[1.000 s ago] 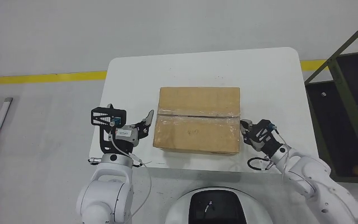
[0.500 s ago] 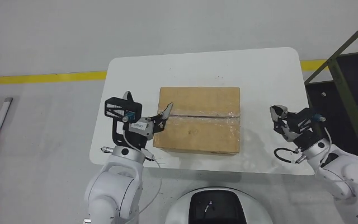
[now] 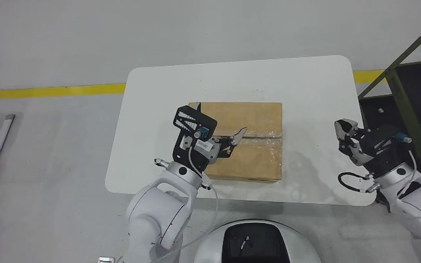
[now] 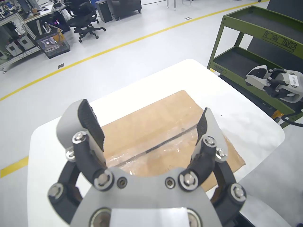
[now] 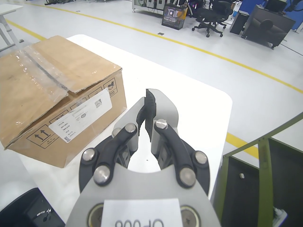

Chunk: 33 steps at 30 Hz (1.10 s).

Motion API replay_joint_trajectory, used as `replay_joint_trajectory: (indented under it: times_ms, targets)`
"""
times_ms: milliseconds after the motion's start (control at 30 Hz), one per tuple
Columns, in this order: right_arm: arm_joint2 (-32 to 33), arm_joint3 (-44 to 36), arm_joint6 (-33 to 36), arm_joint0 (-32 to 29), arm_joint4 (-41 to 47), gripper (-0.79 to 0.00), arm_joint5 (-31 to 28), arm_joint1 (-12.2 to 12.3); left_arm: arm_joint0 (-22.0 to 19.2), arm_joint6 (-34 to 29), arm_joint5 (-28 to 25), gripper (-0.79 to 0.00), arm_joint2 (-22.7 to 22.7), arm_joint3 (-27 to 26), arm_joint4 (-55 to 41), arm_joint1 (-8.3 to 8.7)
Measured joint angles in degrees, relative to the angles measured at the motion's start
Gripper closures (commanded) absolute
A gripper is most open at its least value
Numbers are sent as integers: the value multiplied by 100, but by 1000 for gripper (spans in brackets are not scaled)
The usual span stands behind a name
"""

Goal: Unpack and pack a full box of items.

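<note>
The brown rectangular cardboard box [image 3: 256, 117] sat flat on the white round-cornered table [image 3: 316, 85], near its middle but closer to the robot's edge. Its top flaps were closed, with a strip of clear tape [image 3: 264, 137] along the dark centre seam. A white label [image 5: 80, 116] and upright arrow marks [image 5: 42, 135] showed on one end face, where a flap edge lifted slightly.

Box [image 5: 47, 76] side carries upward arrows [image 5: 42, 134] and a white small-print label [image 5: 80, 116]
</note>
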Motion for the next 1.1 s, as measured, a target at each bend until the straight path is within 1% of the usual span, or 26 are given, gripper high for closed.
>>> replay_joint_trajectory:
  times_ms: [267,367,433,567,633,733,867,1000,1100]
  targets:
    - [193,-124,-62,-217,-11,0,-180,4,21,70,3,-785,16,23,-12,4]
    - [208,-129,-89,-243,-41,0,-211,3,-57,167,-260,-785,203,183,-67,15]
    - [224,-136,-105,-258,-58,0,-212,1,-183,165,-367,-785,425,363,-208,4]
    - [277,-158,-138,-326,-69,0,-188,-4,-492,-152,-640,-785,969,829,-475,-34]
    - [312,-154,-162,-379,-63,0,-165,-9,-692,-441,-799,-785,1245,1079,-500,-52]
    - [373,-150,-194,-459,-54,0,-141,-15,-947,-783,-927,-785,1535,1379,-438,-76]
    - [460,-152,-232,-553,-43,0,-119,-22,-1154,-1095,-845,-785,1713,1638,-394,-102]
    - [547,-151,-250,-634,-17,0,-96,-30,-1272,-1389,-792,-785,1730,1827,-274,-100]
    - [585,-153,-260,-659,6,0,-77,-35,-1306,-1463,-789,-785,1728,1912,-123,-89]
